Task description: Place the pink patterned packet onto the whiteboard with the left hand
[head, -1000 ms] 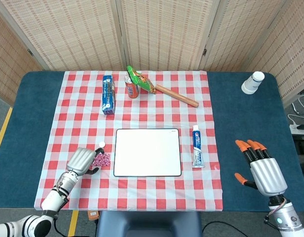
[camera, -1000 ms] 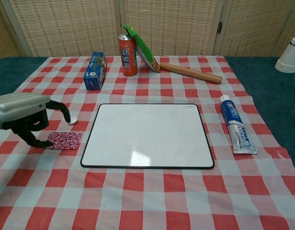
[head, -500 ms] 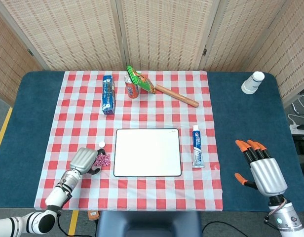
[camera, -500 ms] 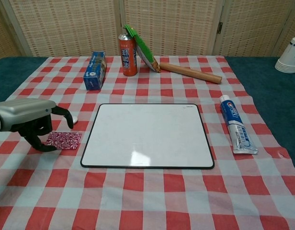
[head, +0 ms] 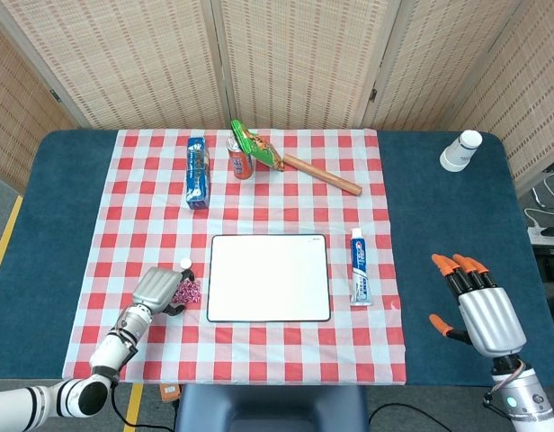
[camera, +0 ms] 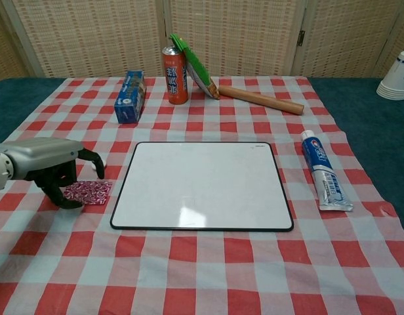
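The pink patterned packet [head: 188,290] [camera: 89,191] lies flat on the checked cloth, just left of the whiteboard [head: 269,277] [camera: 202,186]. My left hand [head: 158,289] [camera: 50,163] hovers low over the packet's left end. Its fingers arch over the packet, and the thumb tip touches the cloth at the packet's near-left corner. The packet is not lifted. My right hand [head: 480,311] hangs over the blue table at the far right with its fingers spread and nothing in it. The chest view does not show it.
A small white cap [head: 185,264] [camera: 100,165] sits just beyond the packet. A toothpaste tube [head: 359,266] [camera: 323,170] lies right of the board. At the back stand a blue box [head: 197,173], an orange can [head: 239,157], a green packet [head: 256,144] and a rolling pin [head: 320,174]. Paper cups [head: 460,150] stand far right.
My left hand has moved a little right and lower, bringing its fingers closer around the packet. The packet and the right hand have stayed in place.
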`<state>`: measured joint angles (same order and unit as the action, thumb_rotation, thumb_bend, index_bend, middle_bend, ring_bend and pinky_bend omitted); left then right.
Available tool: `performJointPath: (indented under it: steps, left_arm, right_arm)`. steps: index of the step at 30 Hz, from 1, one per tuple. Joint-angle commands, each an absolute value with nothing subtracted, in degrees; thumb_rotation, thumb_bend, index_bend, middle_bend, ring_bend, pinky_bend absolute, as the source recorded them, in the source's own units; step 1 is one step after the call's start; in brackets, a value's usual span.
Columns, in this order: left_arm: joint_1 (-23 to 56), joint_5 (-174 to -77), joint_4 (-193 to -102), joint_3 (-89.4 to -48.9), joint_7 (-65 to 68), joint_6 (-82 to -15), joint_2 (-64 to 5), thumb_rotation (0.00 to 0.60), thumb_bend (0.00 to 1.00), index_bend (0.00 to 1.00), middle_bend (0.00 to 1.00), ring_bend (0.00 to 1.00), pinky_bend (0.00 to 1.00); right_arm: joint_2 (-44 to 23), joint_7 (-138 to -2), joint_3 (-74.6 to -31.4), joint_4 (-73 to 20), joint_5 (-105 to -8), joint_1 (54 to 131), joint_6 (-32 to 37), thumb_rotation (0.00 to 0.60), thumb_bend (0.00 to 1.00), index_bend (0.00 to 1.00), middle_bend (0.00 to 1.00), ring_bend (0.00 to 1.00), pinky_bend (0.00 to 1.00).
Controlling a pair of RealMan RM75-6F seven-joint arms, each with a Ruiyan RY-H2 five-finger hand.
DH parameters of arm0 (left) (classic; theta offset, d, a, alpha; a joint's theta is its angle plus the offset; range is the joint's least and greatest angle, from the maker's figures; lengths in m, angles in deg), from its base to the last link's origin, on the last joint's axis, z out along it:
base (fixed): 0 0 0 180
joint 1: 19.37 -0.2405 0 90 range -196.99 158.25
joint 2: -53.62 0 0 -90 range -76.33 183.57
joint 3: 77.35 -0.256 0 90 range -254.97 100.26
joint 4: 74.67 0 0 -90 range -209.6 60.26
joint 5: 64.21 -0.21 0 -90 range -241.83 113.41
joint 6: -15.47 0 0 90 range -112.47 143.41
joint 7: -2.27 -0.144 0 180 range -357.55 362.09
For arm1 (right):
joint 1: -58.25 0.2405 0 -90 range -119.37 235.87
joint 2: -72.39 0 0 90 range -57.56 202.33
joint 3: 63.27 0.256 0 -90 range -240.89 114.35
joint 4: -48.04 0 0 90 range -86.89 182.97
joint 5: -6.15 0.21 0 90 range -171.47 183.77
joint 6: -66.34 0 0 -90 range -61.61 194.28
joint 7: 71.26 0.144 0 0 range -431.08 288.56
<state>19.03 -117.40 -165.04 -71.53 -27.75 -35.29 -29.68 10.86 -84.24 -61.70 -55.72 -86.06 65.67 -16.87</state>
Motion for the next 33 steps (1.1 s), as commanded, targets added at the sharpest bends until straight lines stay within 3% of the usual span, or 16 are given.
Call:
performJointPath:
  steps: [1, 24, 33]
  left_arm:
    - [19.6, -116.6, -164.9, -71.5, -27.6, -35.2, -29.8, 0.600, 0.26, 0.32, 0.94, 0.98, 0.94]
    - [22.0, -112.3, -162.8, -73.1, -27.4, -34.8, -30.7, 0.600, 0.26, 0.29, 0.94, 0.98, 0.94]
    - [22.4, -112.3, -162.6, -73.5, -26.8, -35.3, -30.9, 0.600, 0.26, 0.34, 0.94, 0.98, 0.94]
  right_arm:
    - [10.9, -84.1, -61.6, -55.7, -85.9, 65.7, -16.9, 0.547, 0.15, 0.01, 0.16, 0.11, 0.17]
    - [10.9, -84.1, -61.5, -55.8, -85.5, 65.9, -16.3, 0.547, 0.15, 0.01, 0.16, 0.12, 0.17]
    - [11.1, -83.9, -61.4, -55.8, -85.3, 65.9, -16.2, 0.548, 0.15, 0.01, 0.16, 0.12, 0.17]
